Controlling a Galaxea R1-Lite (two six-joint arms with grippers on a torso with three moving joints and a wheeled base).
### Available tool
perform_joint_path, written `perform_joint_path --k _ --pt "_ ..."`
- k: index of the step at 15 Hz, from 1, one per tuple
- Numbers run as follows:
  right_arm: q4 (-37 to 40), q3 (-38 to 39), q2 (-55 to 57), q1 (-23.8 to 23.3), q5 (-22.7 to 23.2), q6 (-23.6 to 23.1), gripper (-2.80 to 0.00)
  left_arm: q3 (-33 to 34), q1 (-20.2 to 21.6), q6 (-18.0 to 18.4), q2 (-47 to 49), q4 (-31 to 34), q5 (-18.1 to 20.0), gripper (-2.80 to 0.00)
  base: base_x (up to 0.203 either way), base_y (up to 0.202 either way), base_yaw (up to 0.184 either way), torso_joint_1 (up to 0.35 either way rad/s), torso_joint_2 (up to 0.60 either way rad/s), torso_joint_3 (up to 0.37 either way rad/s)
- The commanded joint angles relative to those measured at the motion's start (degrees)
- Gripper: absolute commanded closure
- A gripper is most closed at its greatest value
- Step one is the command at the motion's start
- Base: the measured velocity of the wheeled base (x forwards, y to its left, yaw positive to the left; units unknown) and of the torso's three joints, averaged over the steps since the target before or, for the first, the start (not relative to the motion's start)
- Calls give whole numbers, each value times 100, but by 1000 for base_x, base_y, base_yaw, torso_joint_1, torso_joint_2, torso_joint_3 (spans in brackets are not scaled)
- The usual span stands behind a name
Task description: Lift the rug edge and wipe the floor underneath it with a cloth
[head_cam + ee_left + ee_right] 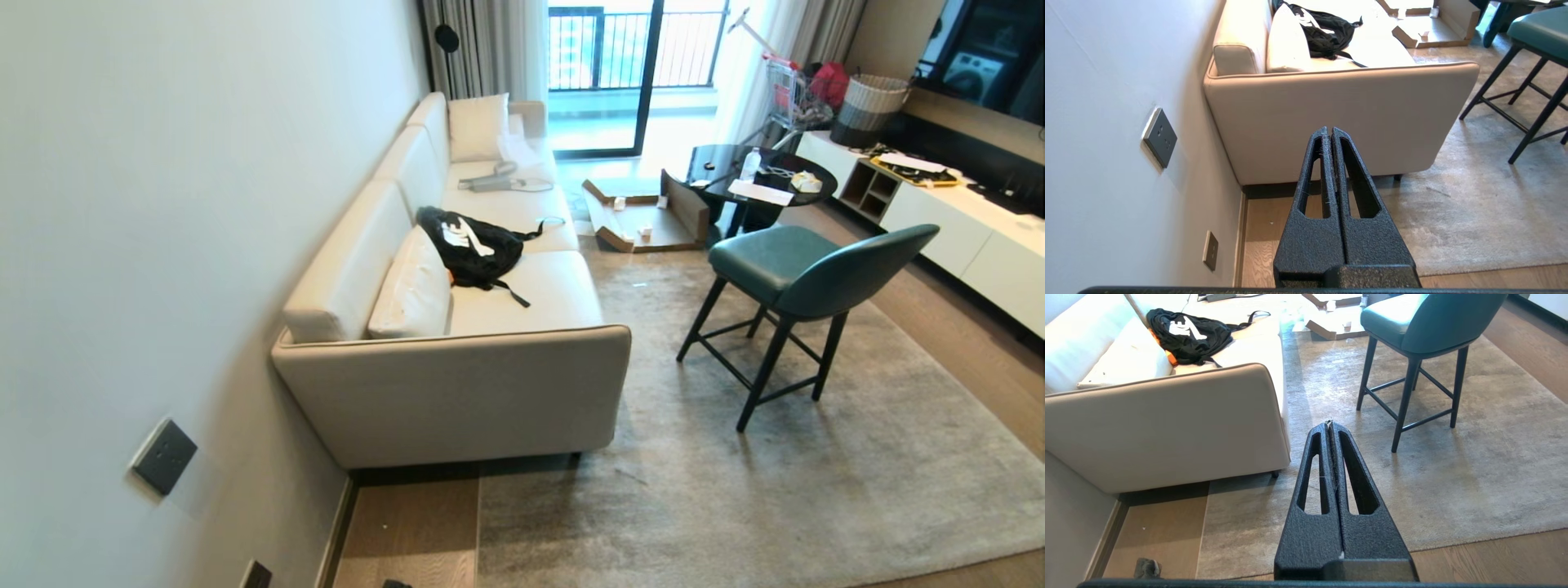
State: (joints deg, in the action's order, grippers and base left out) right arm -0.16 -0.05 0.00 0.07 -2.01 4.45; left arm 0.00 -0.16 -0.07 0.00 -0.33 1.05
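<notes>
Both grippers idle, neither visible from the head cam. Left gripper (pixel 1330 131) fingers pressed together, nothing held, pointing toward the sofa (pixel 457 384) end panel. Right gripper (pixel 1329 424) likewise closed and empty, pointing over the rug (pixel 735 482).

Rug edge (pixel 478 531) runs straight out from under the sofa's end toward the robot, with a strip of bare floor (pixel 408 531) between it and the wall (pixel 122 245). Near border and corner show in the right wrist view (pixel 1202 539); more bare floor beyond the rug's right side. Rug lies flat.

Cloth (pixel 1147 568): small grey lump on the floor strip near the skirting, just off the rug edge, partly cut off by the frame.

Room to move: the floor strip is narrow, boxed in by wall, sofa end and rug. Chair (pixel 796 282) stands on the rug, well apart from the near corner. Open rug between sofa and chair.

Writing: black bag (pixel 473 245) on the sofa has a white print, not readable. Wall sockets (pixel 163 456) unmarked.
</notes>
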Motion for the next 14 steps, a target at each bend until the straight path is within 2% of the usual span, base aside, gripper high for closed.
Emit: perform_joint_path --k 1,10,14 --pt "-2 5 9 1 -1 3 0 0 -2 -1 0 -2 1 0 0 0 0 130 -311 -193" --pt "2 -4 9 1 -10 38 0 0 -2 -1 0 -2 1 0 0 0 0 149 -332 -188" --pt "-2 -2 9 1 -10 38 0 0 0 -1 0 -2 1 0 0 0 0 12 -36 -10"
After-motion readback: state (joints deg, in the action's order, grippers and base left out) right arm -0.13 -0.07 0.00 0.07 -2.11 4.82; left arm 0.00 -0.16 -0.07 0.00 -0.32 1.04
